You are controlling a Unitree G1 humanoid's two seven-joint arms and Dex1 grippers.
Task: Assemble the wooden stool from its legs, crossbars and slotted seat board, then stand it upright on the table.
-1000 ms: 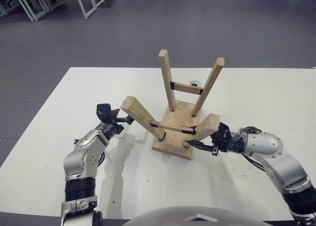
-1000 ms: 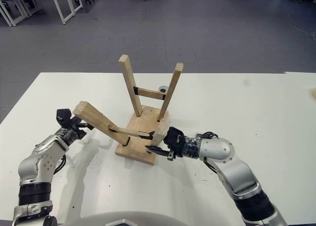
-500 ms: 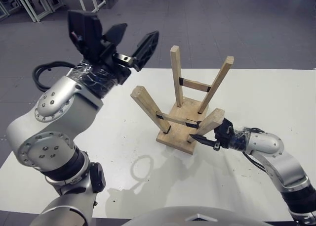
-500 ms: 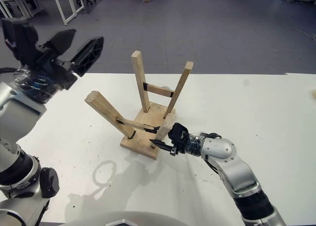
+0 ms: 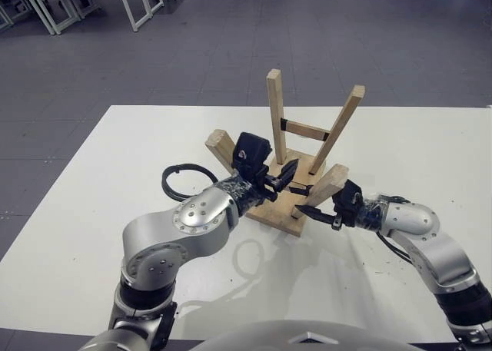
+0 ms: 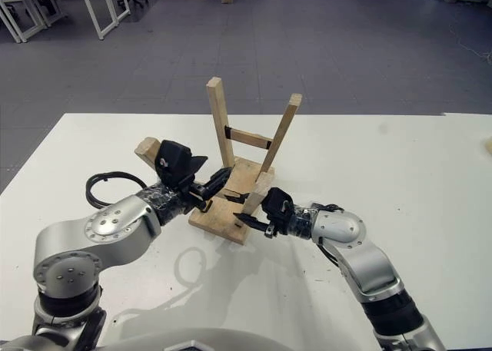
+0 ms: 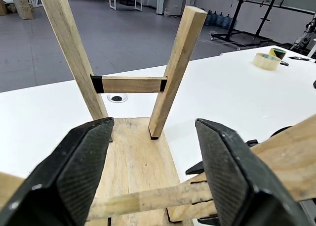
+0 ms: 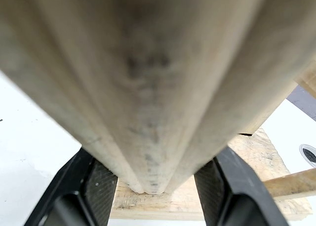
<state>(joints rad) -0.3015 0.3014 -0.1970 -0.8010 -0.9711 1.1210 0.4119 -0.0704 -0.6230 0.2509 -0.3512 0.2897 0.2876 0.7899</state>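
The stool stands upside down, its slotted seat board (image 5: 278, 214) flat on the white table (image 5: 77, 213). Two far legs (image 5: 274, 113) rise from it, joined by a crossbar (image 5: 304, 130). The near pair leans outward, joined by a thin crossbar (image 7: 148, 199). My left gripper (image 5: 284, 174) hovers open just over that near crossbar, beside the near left leg (image 5: 220, 144). Its fingers (image 7: 84, 171) stand wide apart. My right gripper (image 5: 317, 213) is shut on the near right leg (image 5: 327, 183) low down, with its pads (image 8: 94, 191) on either side of the wood (image 8: 148, 87).
A black cable loop (image 5: 181, 183) from my left arm hangs above the table left of the stool. A roll of tape (image 7: 266, 60) sits at the table's far side, and a round grommet hole (image 7: 117, 98) lies behind the far legs.
My left arm left the near left leg's tip, swung up high, then came down open over the near crossbar. The right gripper kept its hold on the near right leg.
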